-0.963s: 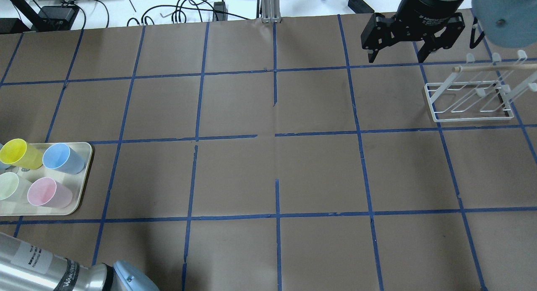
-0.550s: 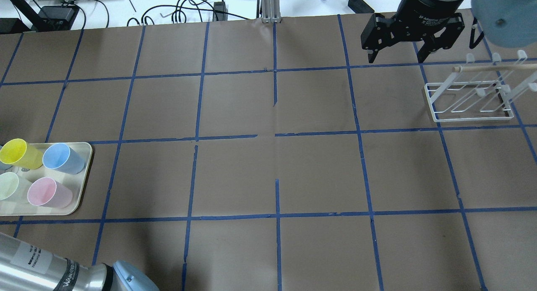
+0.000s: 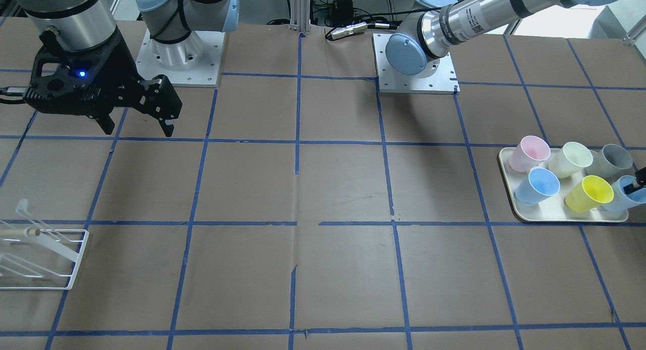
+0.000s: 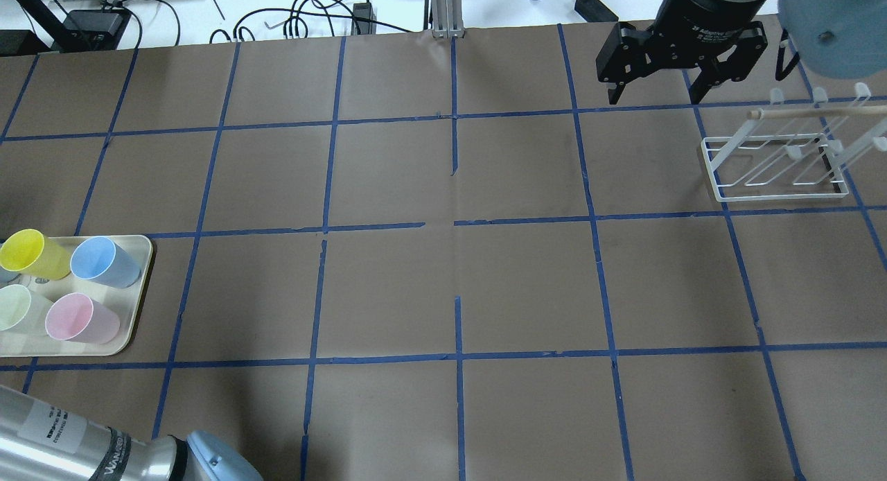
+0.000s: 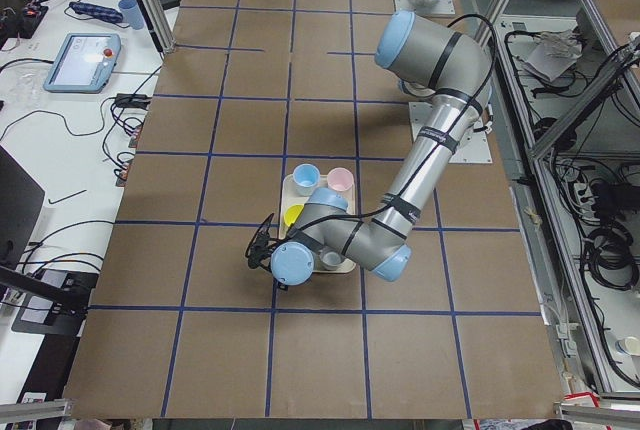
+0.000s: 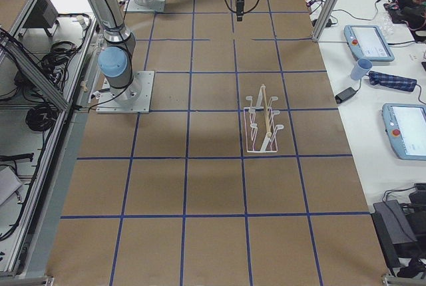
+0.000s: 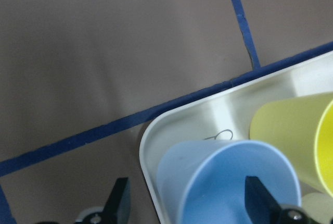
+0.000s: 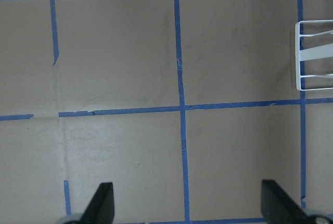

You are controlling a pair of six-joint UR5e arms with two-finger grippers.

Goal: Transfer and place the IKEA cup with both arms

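Brown paper marked off by a blue tape grid covers the table (image 4: 443, 287), and cables and devices lie on the white bench beyond its far edge.

Left side: a cream tray (image 3: 555, 219) sits near the table's end and carries six upright cups in two rows. The row nearer the robot holds a pink cup (image 3: 528, 153), a pale green cup (image 3: 570, 159) and a grey cup (image 3: 612, 161). The farther row holds a deeper blue cup (image 3: 537, 185), a yellow cup (image 3: 589, 193) and the pale blue cup (image 3: 618, 199). The pale blue cup stands in the tray's outer corner, just beside the yellow one.

I find the left gripper (image 7: 188, 198) down at that corner. Its fingers (image 7: 118, 203) stand well apart: one hangs outside the tray's rim, and the other shows against the pale blue cup. In the front view a dark fingertip sits at the cup's mouth. I cannot tell whether either finger touches the cup; it is not clamped.

Right side: the right gripper (image 4: 654, 93) hangs above the table near its far edge, pointing down. Its jaws are spread wide with only bare paper between them. A white wire rack (image 4: 776, 169) with a wooden rod stands on the table near it, toward the table's right end, apart from the gripper.
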